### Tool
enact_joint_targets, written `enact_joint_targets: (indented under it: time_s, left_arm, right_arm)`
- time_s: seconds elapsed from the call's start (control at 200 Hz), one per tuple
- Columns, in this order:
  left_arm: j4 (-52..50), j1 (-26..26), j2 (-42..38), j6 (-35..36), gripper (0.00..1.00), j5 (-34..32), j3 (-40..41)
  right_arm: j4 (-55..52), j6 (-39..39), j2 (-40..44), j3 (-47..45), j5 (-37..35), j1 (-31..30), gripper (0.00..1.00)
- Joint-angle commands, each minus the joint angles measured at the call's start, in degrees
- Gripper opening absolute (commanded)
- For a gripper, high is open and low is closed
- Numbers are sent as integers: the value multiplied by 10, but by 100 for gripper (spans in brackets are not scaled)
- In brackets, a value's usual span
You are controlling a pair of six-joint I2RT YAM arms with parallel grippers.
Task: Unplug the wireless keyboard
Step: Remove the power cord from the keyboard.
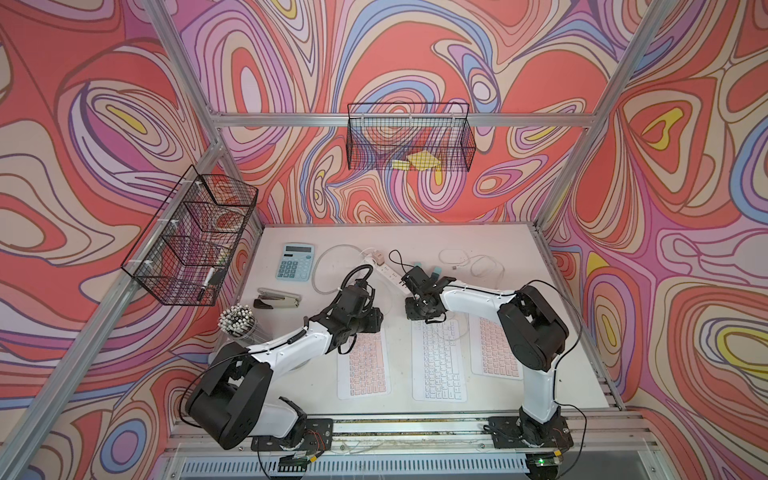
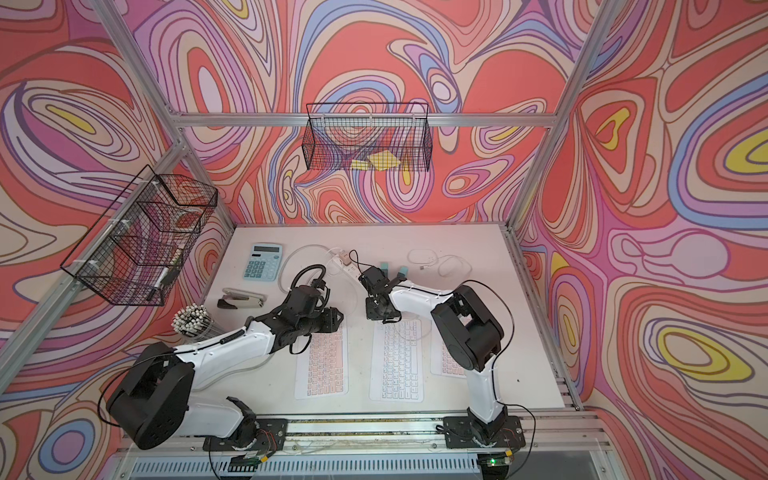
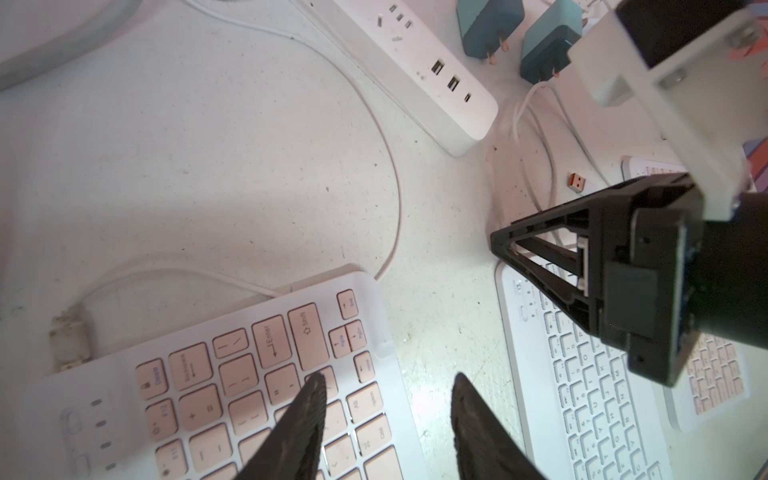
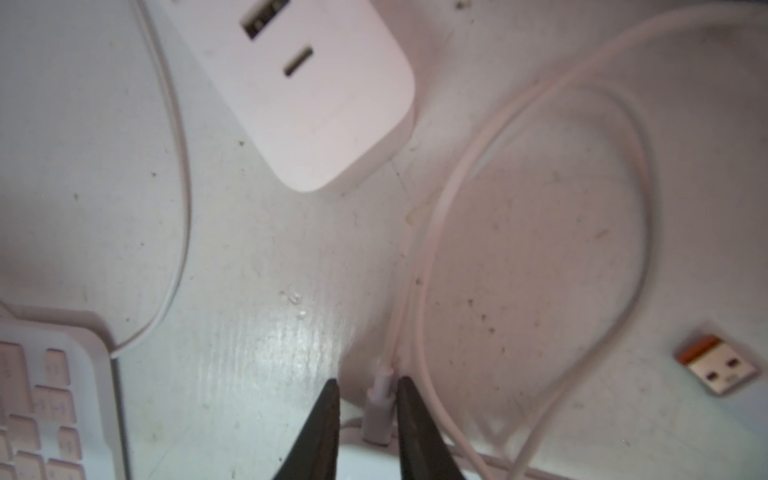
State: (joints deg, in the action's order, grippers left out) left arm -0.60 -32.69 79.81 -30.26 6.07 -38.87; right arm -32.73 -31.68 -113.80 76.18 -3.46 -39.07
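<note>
A: What lies along the left of the table (image 1: 332,235)?
B: A blue calculator (image 1: 296,262) at the back, a stapler (image 1: 277,298) nearer, then a cup of pens (image 1: 237,321).
A: And up on the walls?
B: Two wire baskets; the back basket (image 1: 457,137) holds yellow notes (image 1: 419,161), the side basket (image 1: 187,232) hangs left.

The two dark fingers of the right gripper (image 4: 365,380) stand on both sides of a small white plug (image 4: 378,409); one finger (image 4: 415,415) is just beside it and the other keeps a clear gap. The plug goes into a white edge (image 4: 370,463), probably of a keyboard, but this part is blurred. Its white cable (image 4: 642,199) makes a wide loop on the table (image 4: 270,270) near the rounded end of a power strip (image 4: 324,116), a small USB dongle (image 4: 717,368) lies outside the loop, and a corner of a pink-keyed keyboard (image 4: 41,399) shows too.
</note>
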Motion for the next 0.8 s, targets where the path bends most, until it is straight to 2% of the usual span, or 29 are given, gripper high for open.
enact_joint_targets:
  time_s: [0.0,0.32,0.506,0.651,0.791]
  left_arm:
    - [14,-5,-14,-1,50,-2,9]
    - [68,-9,-44,10,50,-9,55]
    - [109,-8,-56,26,49,39,76]
    - [135,-9,-60,50,49,82,88]
    - [163,-9,-55,87,48,160,88]
  right_arm:
    - [-66,-22,-26,19,-8,-3,24]
    - [-179,-34,-75,98,-36,-15,22]
    - [-193,-55,-102,114,-26,-18,14]
    - [-201,-71,-113,125,-23,-22,12]
    - [-217,-97,-127,150,-18,-22,9]
